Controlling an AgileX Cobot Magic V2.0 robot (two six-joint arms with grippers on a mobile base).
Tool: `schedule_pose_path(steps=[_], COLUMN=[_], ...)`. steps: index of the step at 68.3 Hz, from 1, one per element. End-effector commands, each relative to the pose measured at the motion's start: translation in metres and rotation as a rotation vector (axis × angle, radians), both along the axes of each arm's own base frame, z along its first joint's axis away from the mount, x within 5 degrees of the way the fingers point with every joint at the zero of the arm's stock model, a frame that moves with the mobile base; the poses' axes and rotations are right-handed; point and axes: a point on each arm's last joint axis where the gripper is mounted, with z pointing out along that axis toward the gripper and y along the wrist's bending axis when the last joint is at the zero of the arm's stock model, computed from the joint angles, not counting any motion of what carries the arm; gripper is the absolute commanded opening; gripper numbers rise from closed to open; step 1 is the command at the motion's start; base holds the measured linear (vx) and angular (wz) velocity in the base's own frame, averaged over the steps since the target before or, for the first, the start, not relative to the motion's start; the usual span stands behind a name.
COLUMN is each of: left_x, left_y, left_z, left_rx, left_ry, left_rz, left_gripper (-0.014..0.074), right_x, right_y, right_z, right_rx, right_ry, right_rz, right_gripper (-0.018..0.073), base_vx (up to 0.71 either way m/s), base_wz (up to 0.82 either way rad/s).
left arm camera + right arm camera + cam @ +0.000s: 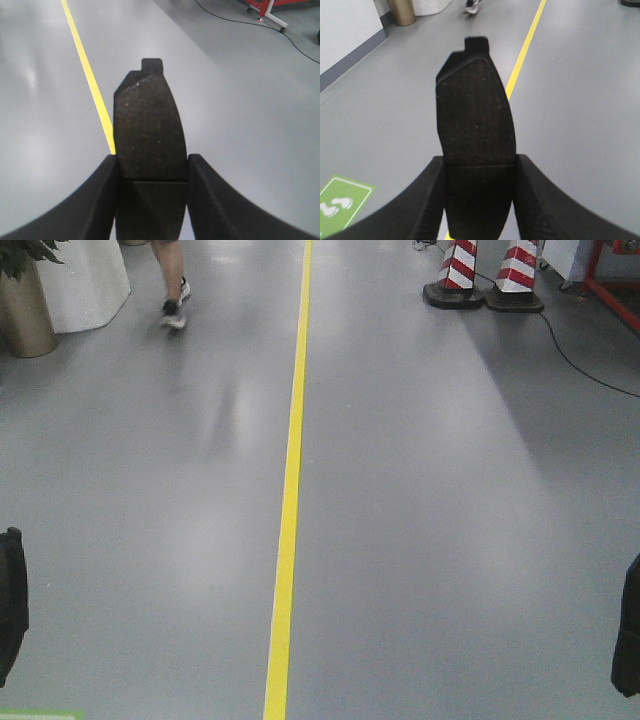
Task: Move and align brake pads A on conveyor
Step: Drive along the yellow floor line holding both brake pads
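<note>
Left gripper (152,172) clamps one pad (149,130) and right gripper (479,172) clamps another pad (476,120) (tabs pointing away), above grey floor (430,500) with a yellow line (288,500).

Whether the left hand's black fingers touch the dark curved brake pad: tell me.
Touching. The left wrist view shows both fingers pressed against the dark curved brake pad's edges, with no gap.

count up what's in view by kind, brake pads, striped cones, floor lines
brake pads: 2, one in the left gripper, one in the right gripper
striped cones: 2
yellow floor lines: 1
total: 5
</note>
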Motion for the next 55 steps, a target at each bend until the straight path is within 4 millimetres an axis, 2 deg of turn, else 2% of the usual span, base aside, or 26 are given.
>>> schedule_pose_path(steps=[1, 55], left_x=[0.0028, 0.0028], left_y=[-0.0024, -0.0024], left_z=[0.0170, 0.0170], left_rx=[-0.051, -0.051], left_ry=[-0.109, -0.109], left_rz=[-0.011, -0.011], left_gripper=[-0.0006, -0.0006], right_x=[0.0033, 0.0033], right_y=[0.0000, 0.0000], right_z=[0.0170, 0.0170], right_rx=[0.022, 0.022], right_ry=[-0.116, -0.116], right_rz=[-0.007, -0.007], right_gripper=[-0.0004, -0.0004], base_vx=[0.62, 0.68], base_wz=[0.01, 0.00])
